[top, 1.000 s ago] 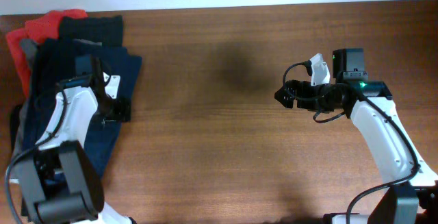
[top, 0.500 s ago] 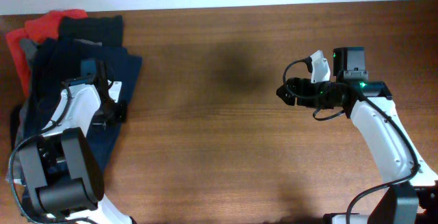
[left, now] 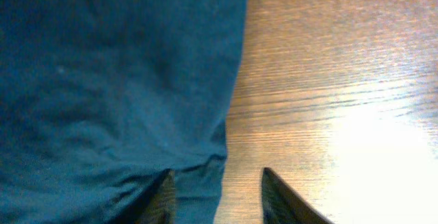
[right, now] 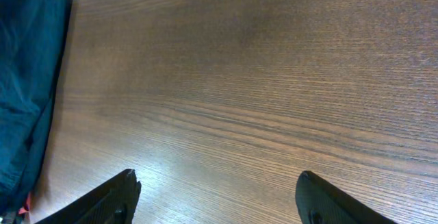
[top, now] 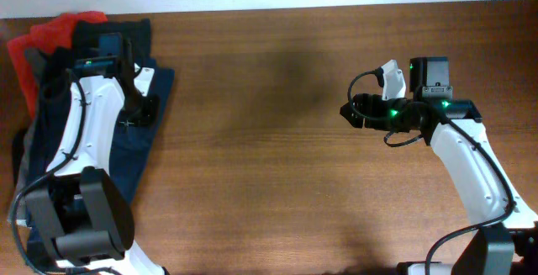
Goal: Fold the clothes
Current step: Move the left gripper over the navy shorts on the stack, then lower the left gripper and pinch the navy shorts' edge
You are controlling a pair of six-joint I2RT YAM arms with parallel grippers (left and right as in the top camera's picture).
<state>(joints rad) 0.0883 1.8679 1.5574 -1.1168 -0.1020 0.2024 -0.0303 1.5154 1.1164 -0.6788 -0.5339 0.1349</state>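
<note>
A pile of clothes lies at the table's left end, with a navy blue garment (top: 160, 81) on top of a red one (top: 50, 31) and a black one (top: 113, 31). My left gripper (top: 143, 111) is low over the navy garment's right edge. In the left wrist view it (left: 216, 172) is open, with one finger over the navy cloth (left: 116, 66) and the other over bare wood, holding nothing. My right gripper (top: 346, 113) is open and empty above bare table at the right. In the right wrist view it (right: 217, 175) faces bare table, with the navy garment (right: 27, 66) at the left edge.
The brown wooden table (top: 269, 166) stretches between the two arms. A grey garment (top: 28, 145) peeks out along the pile's left side. The table's far edge meets a white wall at the top.
My left arm has swung toward the far side, carrying its gripper up along the navy garment's right edge. The right gripper has barely moved.
</note>
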